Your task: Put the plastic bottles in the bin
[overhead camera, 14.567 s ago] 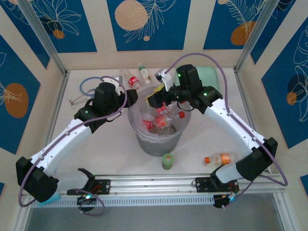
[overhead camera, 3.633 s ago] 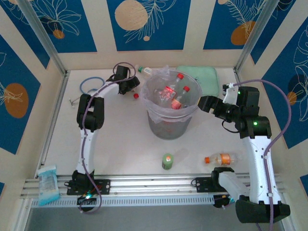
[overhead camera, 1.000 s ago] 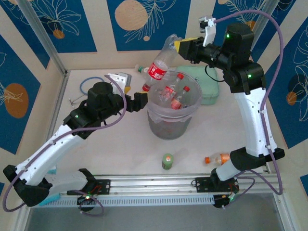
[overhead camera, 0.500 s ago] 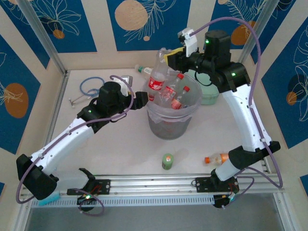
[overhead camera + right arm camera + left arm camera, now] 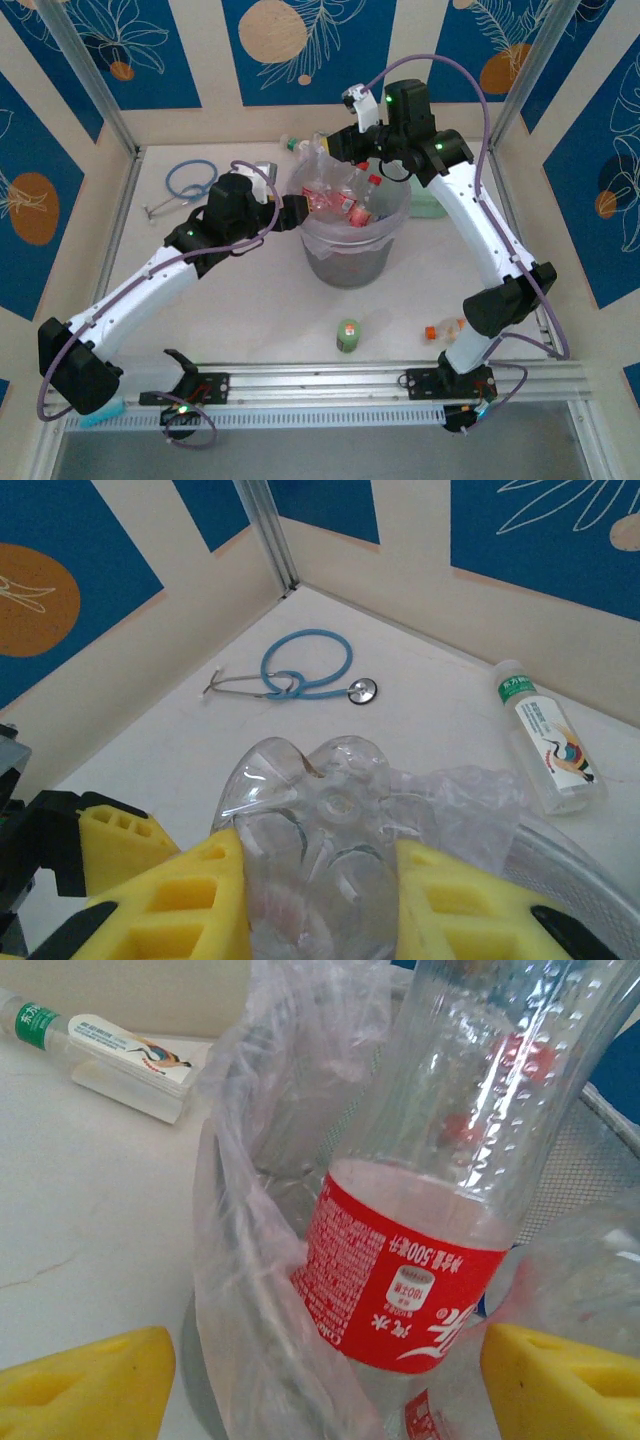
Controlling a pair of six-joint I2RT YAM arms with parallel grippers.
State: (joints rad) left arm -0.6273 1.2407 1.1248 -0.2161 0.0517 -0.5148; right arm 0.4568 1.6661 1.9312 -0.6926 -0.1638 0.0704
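**Right gripper holds a red-labelled bottle upside down in the bin**

A clear plastic bottle with a red label (image 5: 400, 1280) points neck-down, with its bumpy base uppermost. Its lower part sits inside the left side of the bin (image 5: 345, 270), close against the crinkled clear bag that lines it. The bin is a wide round grey tub in the middle of the white table. Several more bottles with red caps and labels (image 5: 365, 198) lie heaped inside it.

The right gripper (image 5: 320, 900) reaches in from the right side of the table. Its two yellow pads are pressed onto the base of the upside-down bottle, one on each side, pinching it firmly.

The left gripper (image 5: 293, 210) sits at the bin's left rim, facing the same bottle. Its yellow fingers are spread wide. One is over the table outside the bin, the other over the bin's inside. The bottle and the bag edge lie between them, and neither finger can be seen touching the bottle.

Three bottles are outside the bin:
- A white-labelled bottle with a green cap (image 5: 545, 735) lies on the table just behind the bin.
- A small green bottle (image 5: 348, 335) stands upright near the front edge.
- An orange-capped bottle (image 5: 445, 330) lies to the right of the green one, partly hidden by the right arm.

A blue stethoscope (image 5: 188, 180) lies at the far left. A mint-green case (image 5: 428, 205) sits behind the bin on the right, mostly under the right arm
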